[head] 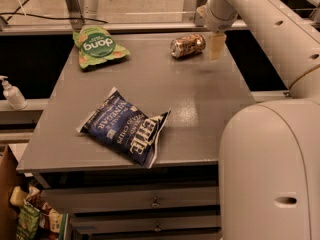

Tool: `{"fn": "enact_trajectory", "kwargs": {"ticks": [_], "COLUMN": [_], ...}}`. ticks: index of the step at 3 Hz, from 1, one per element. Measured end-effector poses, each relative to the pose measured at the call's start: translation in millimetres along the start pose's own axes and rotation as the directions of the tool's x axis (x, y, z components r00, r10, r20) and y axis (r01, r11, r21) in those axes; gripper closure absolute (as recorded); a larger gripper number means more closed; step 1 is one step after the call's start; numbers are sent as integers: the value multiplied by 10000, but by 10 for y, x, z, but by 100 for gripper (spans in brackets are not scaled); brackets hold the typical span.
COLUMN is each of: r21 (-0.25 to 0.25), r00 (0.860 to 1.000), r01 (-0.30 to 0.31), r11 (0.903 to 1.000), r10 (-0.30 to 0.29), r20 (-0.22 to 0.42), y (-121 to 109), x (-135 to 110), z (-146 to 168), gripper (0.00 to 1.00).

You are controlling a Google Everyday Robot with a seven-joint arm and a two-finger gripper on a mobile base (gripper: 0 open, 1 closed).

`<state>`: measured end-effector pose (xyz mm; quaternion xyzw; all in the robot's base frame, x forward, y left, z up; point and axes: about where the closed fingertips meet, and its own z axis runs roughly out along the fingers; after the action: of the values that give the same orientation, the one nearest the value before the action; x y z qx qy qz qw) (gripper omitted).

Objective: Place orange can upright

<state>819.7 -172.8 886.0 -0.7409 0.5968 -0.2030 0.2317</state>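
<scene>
While the can [187,45] lies on its side near the far edge of the table [200,99], the gripper [216,45] hangs just beside its right-hand end, pointing down towards the tabletop. How far the gripper is open cannot be told from this view, and whether it touches the can cannot be told either; it has hold of nothing that can be seen. The can's long axis runs roughly across the picture, with one silver end facing the picture's left and its orange-tan body towards the gripper. The arm [260,19], white and jointed, comes in from the upper right and bends down to the gripper above the table's far right corner. A blue bag [125,128] lies flat near the front of the table, well apart from the can, with one corner reaching the front edge. A green bag [97,46] lies at the far left corner, also well apart from the can. The robot's white body [272,169] fills the lower right foreground beside the table. A pump bottle [12,93] stands on a ledge to the left of the table, and drawers [155,202] sit under the tabletop.
</scene>
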Motion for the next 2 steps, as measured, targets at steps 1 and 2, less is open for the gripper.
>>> {"fn": "enact_trajectory", "kwargs": {"ticks": [1,2], "r21": [165,138], "r00": [9989,9972], "r01": [1,28], "r11": [9999,9999], "r10": [7,-17], "r20": [-460,-747], "y": [-64,-54], "x": [69,93], "z": [65,191], "gripper": [0,0]}}
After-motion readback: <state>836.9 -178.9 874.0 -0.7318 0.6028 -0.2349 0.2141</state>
